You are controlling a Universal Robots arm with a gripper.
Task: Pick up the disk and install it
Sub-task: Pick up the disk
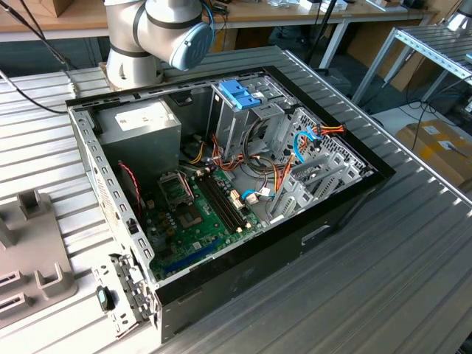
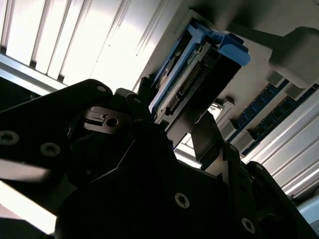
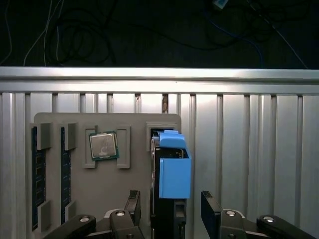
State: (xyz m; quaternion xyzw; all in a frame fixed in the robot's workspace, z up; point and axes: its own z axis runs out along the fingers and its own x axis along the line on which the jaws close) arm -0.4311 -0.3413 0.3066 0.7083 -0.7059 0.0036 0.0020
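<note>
pick-up step: black gripper (image 3: 171, 199) spread wide, empty, straddling upright silver-grey metal disk (image 3: 155, 184) with blue plastic bracket (image 3: 174, 172), slotted in grey holder tray (image 1: 28, 254) at eight o'clock from black computer case (image 1: 310, 236); calls for centred closing.

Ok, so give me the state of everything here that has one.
disk: upright in a slot of the tray, not gripped
end effector: open, fingers either side of the disk
processor: lying in its tray pocket
memory sticks: lying in tray slots
computer case: side open, interior exposed
</note>
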